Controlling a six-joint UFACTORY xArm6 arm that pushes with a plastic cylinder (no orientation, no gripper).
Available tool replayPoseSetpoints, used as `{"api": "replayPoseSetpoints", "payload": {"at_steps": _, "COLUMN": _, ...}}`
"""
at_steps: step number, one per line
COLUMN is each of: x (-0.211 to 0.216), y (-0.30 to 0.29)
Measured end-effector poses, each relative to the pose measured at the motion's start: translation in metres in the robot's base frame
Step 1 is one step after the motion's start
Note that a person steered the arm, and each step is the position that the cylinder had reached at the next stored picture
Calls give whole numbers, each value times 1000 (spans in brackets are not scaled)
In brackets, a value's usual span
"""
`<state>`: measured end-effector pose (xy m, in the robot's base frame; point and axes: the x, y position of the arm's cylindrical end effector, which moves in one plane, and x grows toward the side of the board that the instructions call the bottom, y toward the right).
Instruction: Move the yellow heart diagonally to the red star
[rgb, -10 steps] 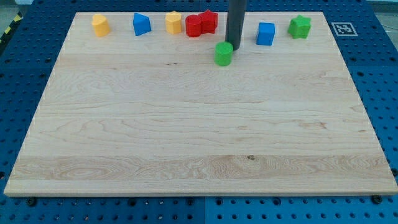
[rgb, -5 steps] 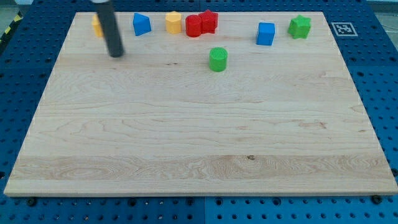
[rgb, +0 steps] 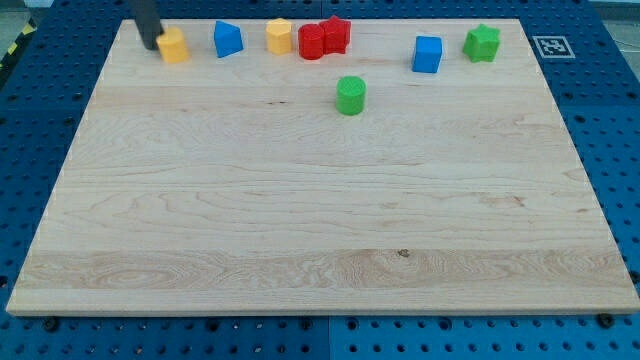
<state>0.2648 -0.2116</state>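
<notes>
The yellow heart (rgb: 174, 46) sits near the board's top left corner. My tip (rgb: 148, 45) is right at its left side, touching or nearly touching it. The red star (rgb: 336, 34) is at the top middle, pressed against a red round block (rgb: 313, 42) on its left. Between the heart and the red star stand a blue block (rgb: 228, 39) and a yellow hexagonal block (rgb: 279, 36).
A green cylinder (rgb: 351, 96) stands below the red pair. A blue cube (rgb: 428, 54) and a green star (rgb: 482, 43) are at the top right. The wooden board (rgb: 320, 220) lies on a blue pegboard table.
My tip moved from the green cylinder across to the view's left, then up to the heart's left side. The yellow heart has shifted slightly right and down.
</notes>
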Motion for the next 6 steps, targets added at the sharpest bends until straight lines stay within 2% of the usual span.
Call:
{"api": "replayPoseSetpoints", "payload": {"at_steps": 1, "x": 35, "y": 69}}
{"api": "replayPoseSetpoints", "payload": {"at_steps": 3, "x": 42, "y": 49}}
{"api": "replayPoseSetpoints", "payload": {"at_steps": 6, "x": 32, "y": 84}}
